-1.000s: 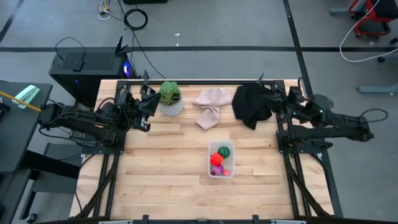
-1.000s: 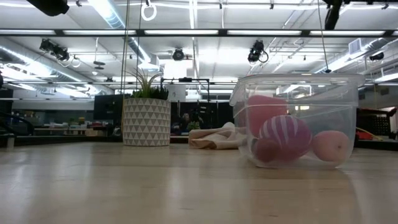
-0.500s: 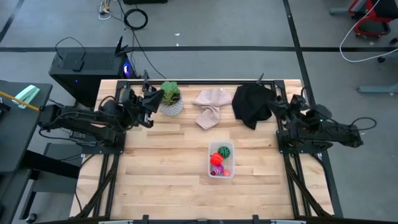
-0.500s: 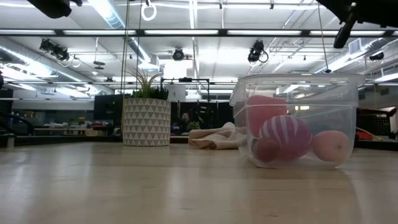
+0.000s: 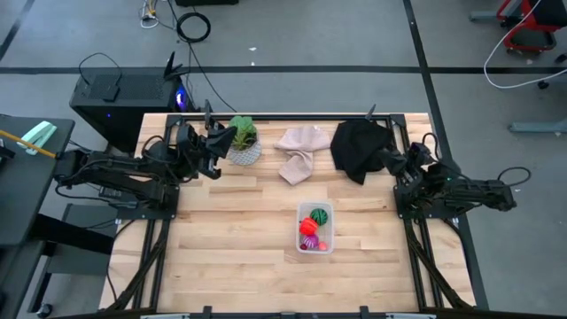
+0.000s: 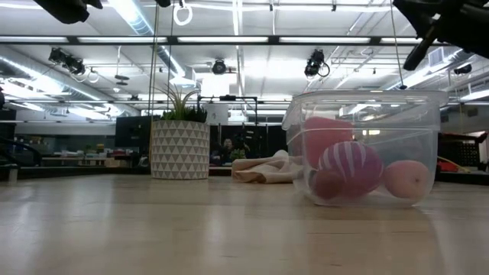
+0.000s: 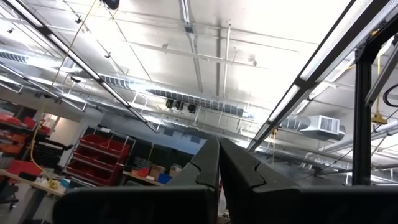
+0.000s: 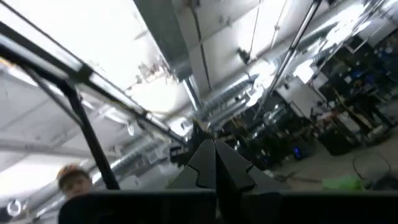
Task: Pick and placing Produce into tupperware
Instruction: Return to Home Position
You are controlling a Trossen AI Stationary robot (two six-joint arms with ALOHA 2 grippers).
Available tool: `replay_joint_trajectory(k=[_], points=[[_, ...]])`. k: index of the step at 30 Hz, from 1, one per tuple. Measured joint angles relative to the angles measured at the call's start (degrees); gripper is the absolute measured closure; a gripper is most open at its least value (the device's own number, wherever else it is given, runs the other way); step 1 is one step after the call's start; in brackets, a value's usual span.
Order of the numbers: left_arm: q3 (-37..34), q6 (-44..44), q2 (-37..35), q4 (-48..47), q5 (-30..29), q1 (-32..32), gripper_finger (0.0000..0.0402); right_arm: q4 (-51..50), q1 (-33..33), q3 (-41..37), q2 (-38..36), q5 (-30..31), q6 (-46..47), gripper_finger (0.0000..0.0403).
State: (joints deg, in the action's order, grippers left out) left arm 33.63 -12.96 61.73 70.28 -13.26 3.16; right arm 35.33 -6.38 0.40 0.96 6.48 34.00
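Looking down at a clear tub (image 5: 316, 252) just right of the middle of the table (image 5: 230, 239), well apart from both arms. Inside: a red piece (image 5: 307, 225), a round green one (image 5: 320, 214) and a purple one (image 5: 308, 241). Left gripper (image 5: 220, 140) parked up by the potted plant (image 5: 242, 133), closed tight on nothing, aimed at the ceiling (image 7: 186, 50). Same deal with the right gripper (image 5: 391, 160) beside the black cloth (image 5: 357, 146): pinched closed, empty. Beige cloth (image 5: 299, 146) between plant and black cloth.
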Motion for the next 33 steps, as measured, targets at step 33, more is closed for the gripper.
replay_joint_trajectory(k=[33], points=[[0.0,-9.0,0.0,-4.2,0.0,2.6,0.0387,-32.0,-0.3,0.0,0.1,-13.3,-15.8,0.0403]])
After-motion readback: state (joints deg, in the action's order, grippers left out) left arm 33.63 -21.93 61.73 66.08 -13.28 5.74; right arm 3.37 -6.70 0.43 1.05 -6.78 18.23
